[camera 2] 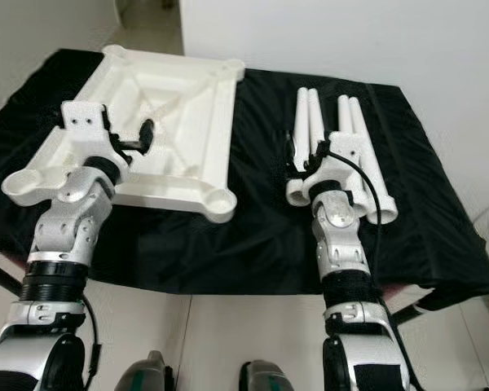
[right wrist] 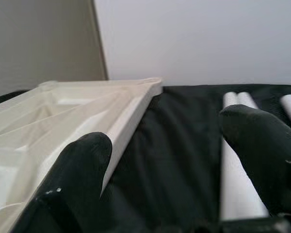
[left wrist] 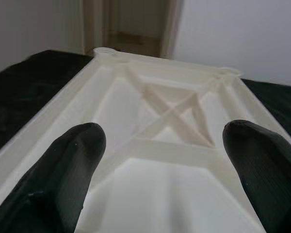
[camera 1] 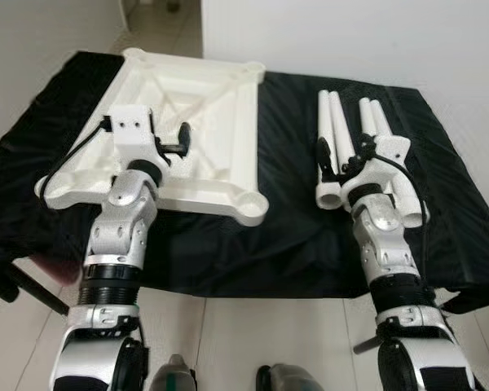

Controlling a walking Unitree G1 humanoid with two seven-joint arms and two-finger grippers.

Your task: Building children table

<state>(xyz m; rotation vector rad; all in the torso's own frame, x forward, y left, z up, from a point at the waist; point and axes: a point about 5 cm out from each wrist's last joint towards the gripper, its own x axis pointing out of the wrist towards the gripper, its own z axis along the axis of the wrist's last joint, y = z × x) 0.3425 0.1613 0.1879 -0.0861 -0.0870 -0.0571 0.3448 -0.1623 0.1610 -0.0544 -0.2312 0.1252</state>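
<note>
Left eye view: a white tabletop [camera 1: 197, 130] lies upside down on a black cloth [camera 1: 293, 220], ribbed underside up, with a round socket at each of its 4 corners. It sits on the robot's left half of the cloth, turned slightly askew, its long axis running away from the robot toward the wall. On the right half, 4 white legs [camera 1: 350, 151] lie flat side by side in 2 pairs, long axes also pointing away from the robot, wide open ends nearest it. The left gripper [camera 1: 182, 143] hovers over the tabletop's near half. The right gripper [camera 1: 330, 156] sits over the near ends of the legs.

Right eye view: the same layout shows; the tabletop's near corner socket [camera 2: 222, 204] lies well apart from the closest leg, bare cloth between them.

Left wrist view: the 2 black fingers [left wrist: 70, 170] stand wide apart with nothing between them, above the tabletop's recessed panel and crossed ribs [left wrist: 172, 111].

Right wrist view: the fingers [right wrist: 80, 179] are spread wide and hold nothing. 1 lines up with the tabletop's edge [right wrist: 131, 121], the other with a leg [right wrist: 235, 189]; black cloth lies between.
</note>
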